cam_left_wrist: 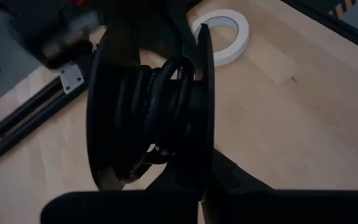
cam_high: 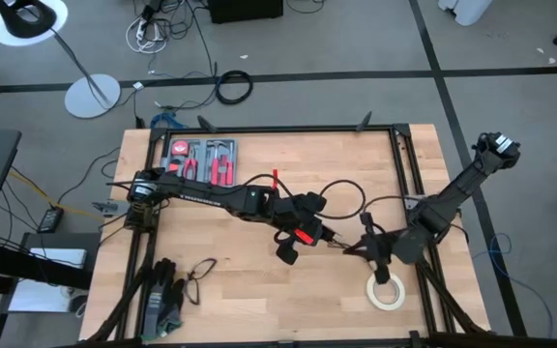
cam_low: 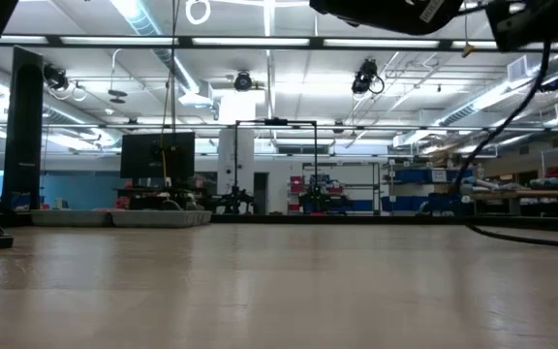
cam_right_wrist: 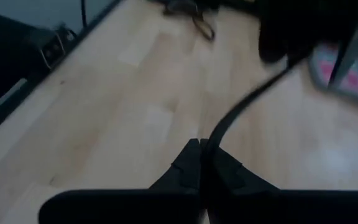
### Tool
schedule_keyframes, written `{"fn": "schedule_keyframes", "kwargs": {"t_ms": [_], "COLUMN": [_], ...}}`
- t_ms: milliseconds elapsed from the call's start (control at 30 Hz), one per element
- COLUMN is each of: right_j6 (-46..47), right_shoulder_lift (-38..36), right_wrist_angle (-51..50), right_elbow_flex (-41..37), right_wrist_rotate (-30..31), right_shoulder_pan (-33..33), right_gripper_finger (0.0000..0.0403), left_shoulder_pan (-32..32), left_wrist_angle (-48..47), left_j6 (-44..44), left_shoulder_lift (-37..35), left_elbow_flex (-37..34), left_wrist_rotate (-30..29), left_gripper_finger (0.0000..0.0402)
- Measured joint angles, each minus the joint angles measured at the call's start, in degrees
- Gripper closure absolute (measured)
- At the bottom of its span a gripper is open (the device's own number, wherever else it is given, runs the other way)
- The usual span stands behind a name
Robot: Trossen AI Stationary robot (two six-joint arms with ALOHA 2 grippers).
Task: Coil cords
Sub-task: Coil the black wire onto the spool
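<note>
The cord point(cam_left_wrist: 166, 106) is partly coiled. In the left wrist view several black turns sit bunched between the fingers of the left end effector point(cam_high: 303, 235), which is pressed together on that bundle above the middle of the surface point(cam_high: 259, 290).

From there a free length arcs up and across to the right end effector point(cam_high: 373, 246), just beside the left one. Its fingers point(cam_right_wrist: 194, 165) are pinched on the cord point(cam_right_wrist: 241, 115), which leaves them as one slack, curving strand.

So the job looks about midway: the loose span between the two end effectors is left to wind in. The tape roll point(cam_high: 387, 291) lies near the right end effector, on its near side.
</note>
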Motion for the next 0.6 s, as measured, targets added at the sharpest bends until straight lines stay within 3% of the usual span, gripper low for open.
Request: {"fn": "schedule_keyframes", "kwargs": {"t_ms": [233,467,600], "right_j6": [-9.13,-21.33,-23.32], "right_shoulder_lift": [-1.15,-4.62,-6.53], "right_wrist_angle": [3.65,11.67,10.0], "right_elbow_flex": [-0.01,-0.04,0.75], "right_wrist_rotate": [7.1,6.82,4.65], "right_shoulder_pan": [2.53,0.95,-1.84], "right_gripper_finger": [0.0403,0.0403,0.0403], "left_shoulder_pan": [0.05,1.42,1.45], "left_wrist_angle": [-2.03,3.07,6.75], "left_j6": [-2.44,-7.81,-10.35], "left_shoulder_lift": [0.0,-0.18,-0.28], "left_elbow_flex": [0.0,-3.38,-5.46], "left_wrist_rotate": [0.11,6.52,9.13], "left_gripper_finger": [0.0402,0.0402,0.0402]}}
